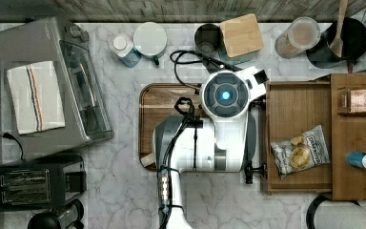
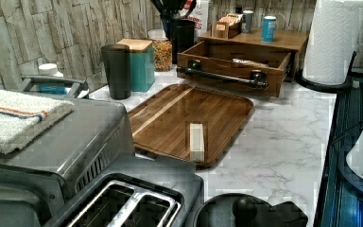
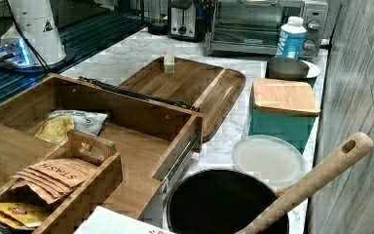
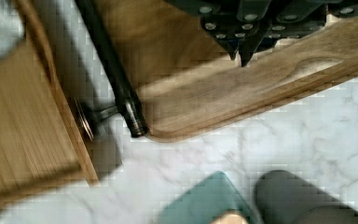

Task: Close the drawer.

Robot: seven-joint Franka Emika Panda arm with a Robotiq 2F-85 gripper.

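The drawer [image 1: 295, 107] stands pulled out of its wooden cabinet [image 1: 355, 138], with a bag of chips [image 1: 300, 152] lying inside it. A long dark bar handle [image 2: 222, 75] runs across its front panel [image 2: 227, 84]. The open drawer [image 3: 126, 117] also appears in the right view. In the wrist view my gripper [image 4: 240, 50] hangs shut, with nothing between its fingertips, over the edge of the dark wooden tray [image 4: 242, 93]. It is apart from one end of the bar handle [image 4: 109, 65] and the drawer front [image 4: 25, 126]. In the top view the arm's wrist [image 1: 225, 95] covers the gripper.
The rounded tray [image 1: 159, 107] lies in front of the drawer with a small pale block [image 2: 197, 139] on it. A teal canister [image 2: 141, 66] and a dark cup [image 2: 116, 71] stand at the wall. There is also a toaster oven [image 1: 52, 86], a toaster [image 1: 33, 183], a paper towel roll [image 2: 333, 40] and a black pot [image 3: 224, 204].
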